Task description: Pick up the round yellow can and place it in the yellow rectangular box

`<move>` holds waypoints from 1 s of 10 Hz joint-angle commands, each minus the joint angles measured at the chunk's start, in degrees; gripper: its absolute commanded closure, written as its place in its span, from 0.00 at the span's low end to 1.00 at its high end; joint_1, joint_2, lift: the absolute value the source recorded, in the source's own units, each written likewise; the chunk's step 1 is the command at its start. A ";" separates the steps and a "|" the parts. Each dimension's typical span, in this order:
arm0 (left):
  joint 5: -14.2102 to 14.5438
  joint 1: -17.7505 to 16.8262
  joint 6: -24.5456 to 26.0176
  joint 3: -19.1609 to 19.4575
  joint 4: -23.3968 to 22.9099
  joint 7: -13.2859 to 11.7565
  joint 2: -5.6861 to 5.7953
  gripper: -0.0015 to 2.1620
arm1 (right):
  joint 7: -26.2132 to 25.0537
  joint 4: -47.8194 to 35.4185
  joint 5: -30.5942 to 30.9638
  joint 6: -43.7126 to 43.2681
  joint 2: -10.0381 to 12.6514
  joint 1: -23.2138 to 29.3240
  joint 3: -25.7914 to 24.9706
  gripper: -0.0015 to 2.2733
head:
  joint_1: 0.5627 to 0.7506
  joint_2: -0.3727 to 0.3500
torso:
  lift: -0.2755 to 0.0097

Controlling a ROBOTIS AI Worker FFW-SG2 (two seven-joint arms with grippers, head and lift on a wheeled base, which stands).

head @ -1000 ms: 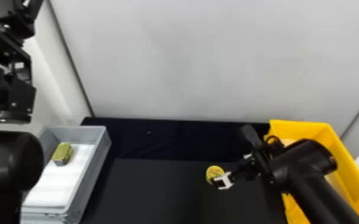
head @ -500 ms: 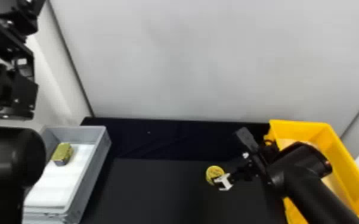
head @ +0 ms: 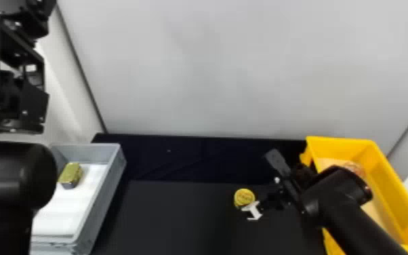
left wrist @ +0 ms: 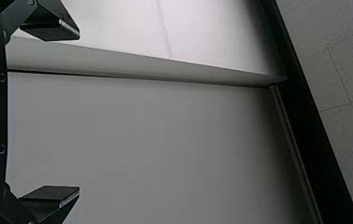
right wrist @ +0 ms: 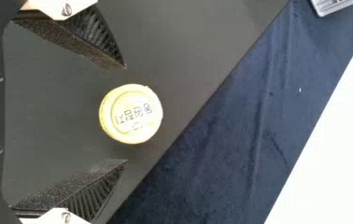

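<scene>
One yellow can (head: 244,196) on black tabletop (head: 179,217); pale wall (head: 233,67) behind; right end effector (head: 258,183) near, released

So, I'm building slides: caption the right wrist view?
Open right gripper facing the round yellow can on the dark table.

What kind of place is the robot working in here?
Probably a test or demo station for sorting: a dark-covered table backed by a plain pale wall panel, with a gray bin at the left and the yellow rectangular box at the right.
</scene>
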 commanded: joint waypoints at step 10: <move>0.00 -0.56 -1.47 -0.34 0.75 -0.43 0.42 0.05 | -7.85 7.87 -2.46 -6.78 3.50 -0.80 -2.53 0.03 | 0.53 0.59 | 0.97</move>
